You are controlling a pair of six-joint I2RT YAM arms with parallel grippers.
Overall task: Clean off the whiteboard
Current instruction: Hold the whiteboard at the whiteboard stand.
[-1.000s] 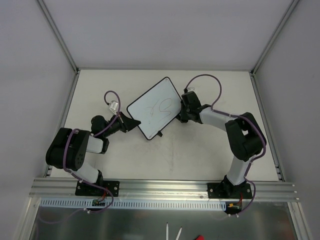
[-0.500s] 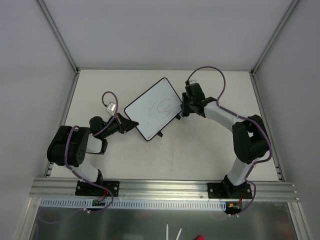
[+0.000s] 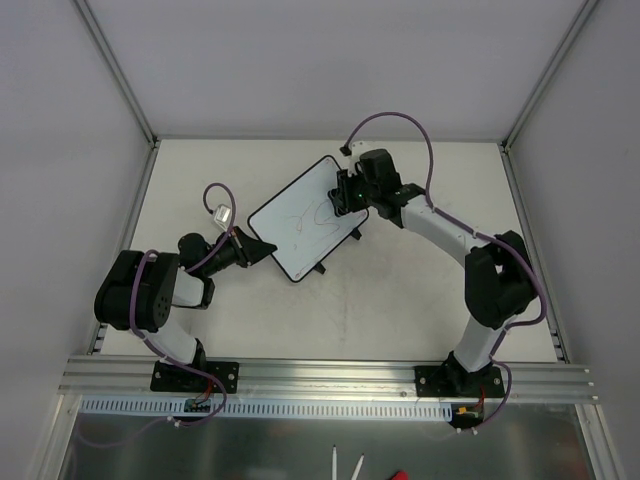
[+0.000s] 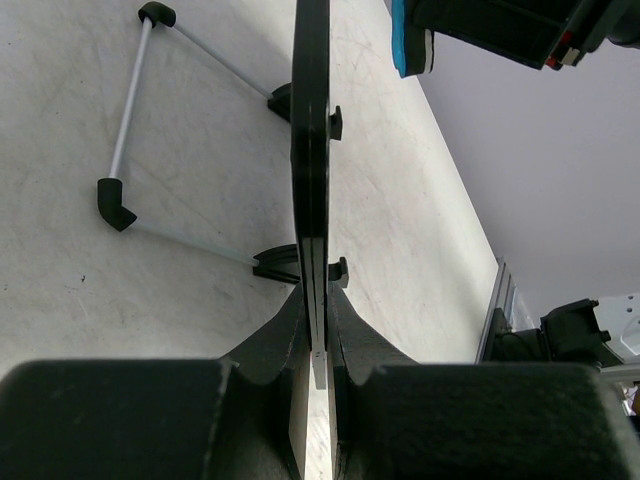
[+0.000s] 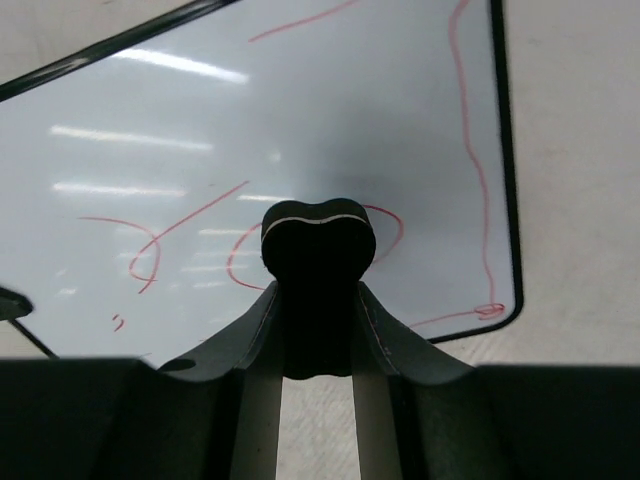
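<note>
Progress entry, left to right.

- Left gripper: a little above the tabletop, at the middle of the board's left short edge. In the left wrist view its fingers are clamped on the thin black rim, bracing the board.
- Whiteboard: centre-left of the tabletop, turned diagonally, far corner toward the right arm. It appears propped on its two black feet and a wire stand.
- Red marks: loops and strokes across the middle of the board. A long line also runs down the right margin to the corner. No cleaned patch can be made out.
- Eraser: small, black, bone-shaped, over the board's right-centre and above a red loop. Whether it touches the surface cannot be told.
- Right gripper: above the board's far-right part, fingers closed on the eraser.

Status, as a judgement: board braced, eraser in hand and positioned, so preparation is done. The wiping appears barely begun, if at all. The whole scribble is left to clear.
</note>
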